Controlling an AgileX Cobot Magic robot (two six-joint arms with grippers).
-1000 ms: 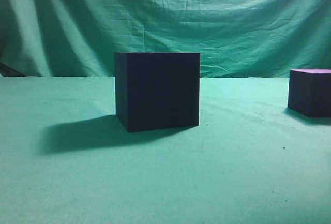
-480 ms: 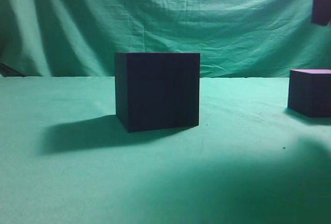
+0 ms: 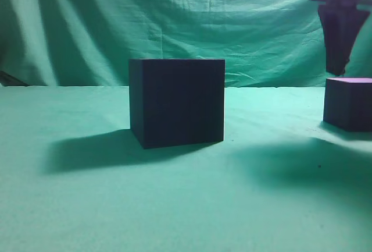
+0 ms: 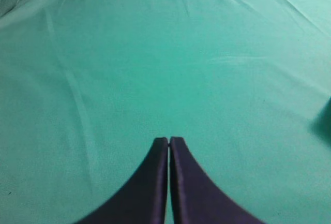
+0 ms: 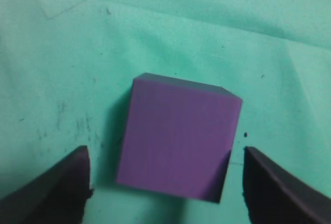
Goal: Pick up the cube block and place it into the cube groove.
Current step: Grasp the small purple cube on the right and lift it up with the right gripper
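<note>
The small purple cube block [image 3: 349, 103] sits on the green cloth at the far right. From above, in the right wrist view, its lighter purple top face [image 5: 181, 136] lies between my fingers. My right gripper [image 5: 165, 154] is open and hovers above the block without touching it; in the exterior view it hangs at top right [image 3: 338, 36]. The large near-black box [image 3: 177, 102] stands mid-table; its cube groove is not visible from here. My left gripper [image 4: 169, 140] is shut and empty over bare cloth.
A green cloth covers the table [image 3: 174, 205] and hangs as a backdrop [image 3: 174, 19]. The box casts a shadow [image 3: 93, 150] to its left.
My right gripper has come down into the exterior view at top right, over the small cube block. Its shadow has spread over the cloth. The box and block have not moved.
</note>
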